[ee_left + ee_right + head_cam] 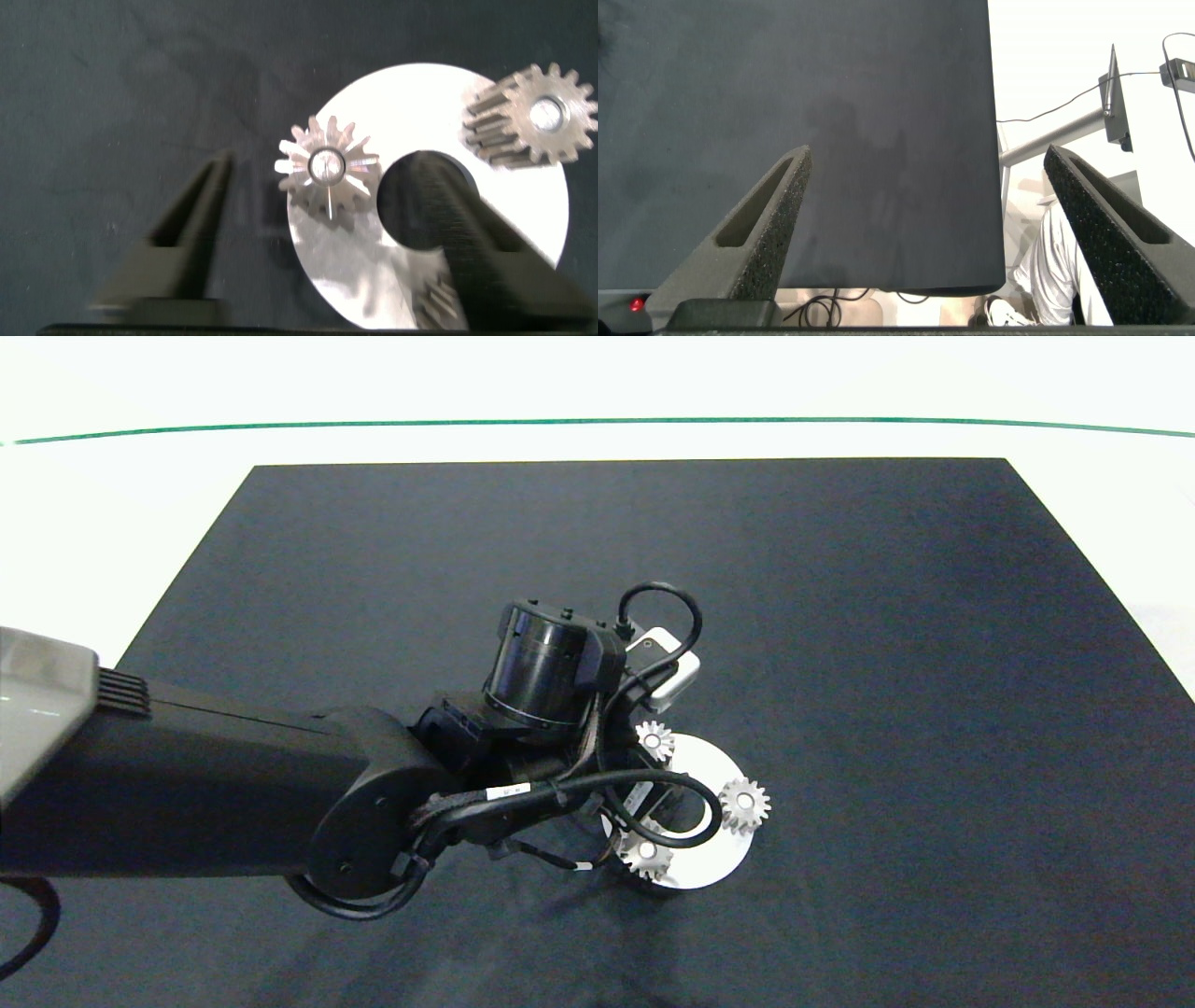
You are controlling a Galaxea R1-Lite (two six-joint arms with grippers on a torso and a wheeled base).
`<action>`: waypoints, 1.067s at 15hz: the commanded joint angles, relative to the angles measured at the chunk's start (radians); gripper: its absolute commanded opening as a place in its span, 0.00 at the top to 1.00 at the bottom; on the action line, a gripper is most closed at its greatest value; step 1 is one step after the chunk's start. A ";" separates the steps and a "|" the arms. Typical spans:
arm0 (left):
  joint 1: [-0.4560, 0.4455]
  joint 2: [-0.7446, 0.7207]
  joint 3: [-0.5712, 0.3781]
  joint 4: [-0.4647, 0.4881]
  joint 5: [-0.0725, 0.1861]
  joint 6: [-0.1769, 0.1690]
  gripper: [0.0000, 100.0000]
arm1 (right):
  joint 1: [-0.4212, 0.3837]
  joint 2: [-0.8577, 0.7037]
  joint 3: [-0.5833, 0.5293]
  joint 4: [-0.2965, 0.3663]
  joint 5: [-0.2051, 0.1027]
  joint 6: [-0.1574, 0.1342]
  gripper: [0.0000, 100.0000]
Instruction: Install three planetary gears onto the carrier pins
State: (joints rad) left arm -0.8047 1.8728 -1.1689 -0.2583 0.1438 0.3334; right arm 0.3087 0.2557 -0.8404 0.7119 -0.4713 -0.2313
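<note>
The white carrier disc (719, 863) lies on the black mat (840, 616), and all three planetary gears sit on its pins. In the head view, the nearest gear (646, 854) is on the disc's near rim, partly under a black cable (653, 789). The second gear (744, 805) stands on the disc's right side, and the third gear (654, 739) on its far rim, close under the wrist camera (665, 667).

The left gripper (327, 238) hangs over the disc with its fingers spread wide, holding nothing. One finger (192, 229) is over the mat beside the disc, the other crosses the disc's centre hole (411, 201), and a gear sits between them untouched.

The right gripper (924, 233) is off at the mat's edge, fingers wide apart and empty, with a person's shoe (1004, 313) on the floor beyond.
</note>
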 commanded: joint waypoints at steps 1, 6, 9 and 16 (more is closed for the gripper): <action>0.015 -0.159 -0.009 0.180 0.002 0.001 0.00 | 0.001 0.014 -0.005 0.003 -0.003 -0.002 0.00; 0.140 -0.567 0.002 0.545 -0.001 0.007 0.00 | -0.002 0.046 -0.005 0.000 -0.001 -0.002 0.00; 0.361 -0.880 0.112 0.789 -0.001 -0.017 0.00 | -0.039 0.045 0.024 0.004 -0.001 0.001 0.00; 0.799 -1.422 0.382 0.832 -0.049 -0.076 0.00 | -0.237 -0.016 0.052 0.009 -0.001 0.007 0.00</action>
State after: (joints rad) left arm -0.0898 0.7389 -0.9298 0.5506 0.1053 0.2709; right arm 0.1049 0.2866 -0.7938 0.7134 -0.4681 -0.2228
